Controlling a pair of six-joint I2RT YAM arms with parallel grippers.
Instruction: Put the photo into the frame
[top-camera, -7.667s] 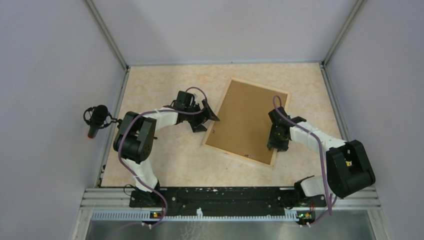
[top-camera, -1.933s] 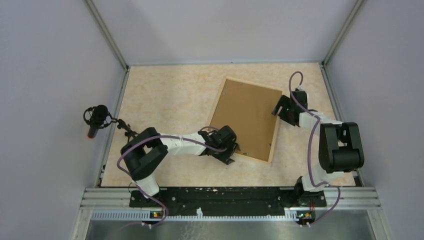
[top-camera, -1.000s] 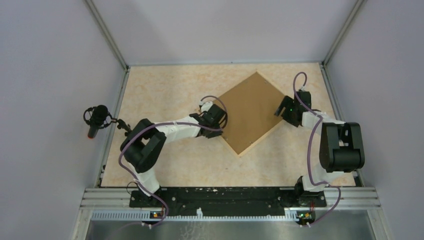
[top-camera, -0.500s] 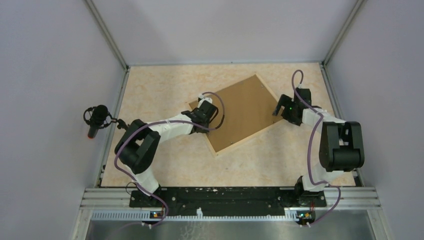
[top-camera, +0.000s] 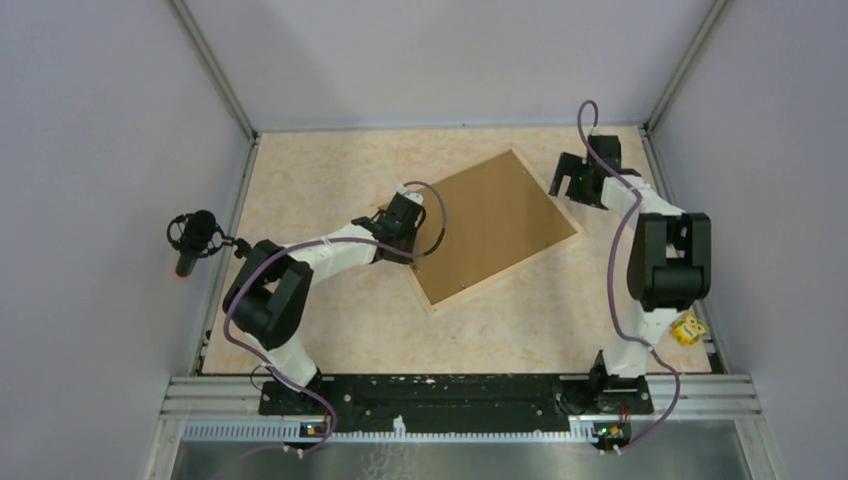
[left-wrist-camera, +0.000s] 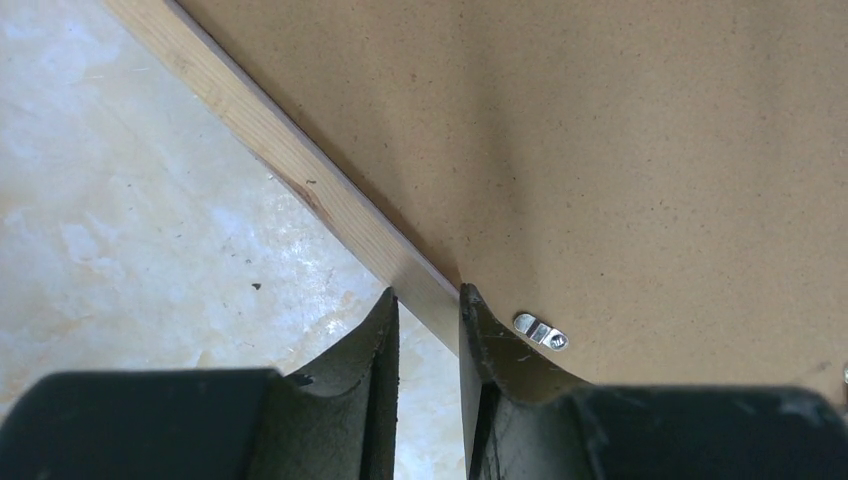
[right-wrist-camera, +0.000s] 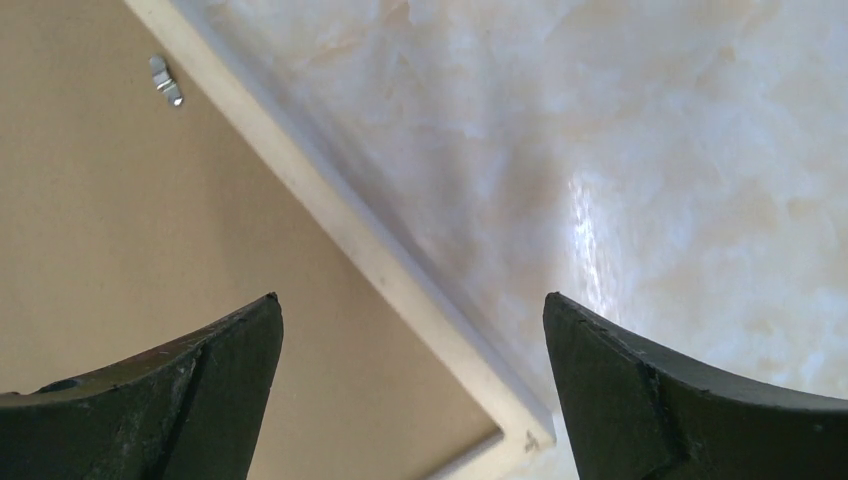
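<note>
Pale marbled tabletop (top-camera: 330, 180), plain grey walls (top-camera: 450, 60), aluminium corner posts (top-camera: 215, 70)

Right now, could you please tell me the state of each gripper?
Left gripper: closed on the frame edge.
Right gripper: open, holding nothing.

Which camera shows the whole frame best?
Top external: almost the whole frame shows, lying back-up. Left wrist shows only one wooden edge pinched in the left gripper; right wrist shows just an edge and corner below the open right gripper.
</note>
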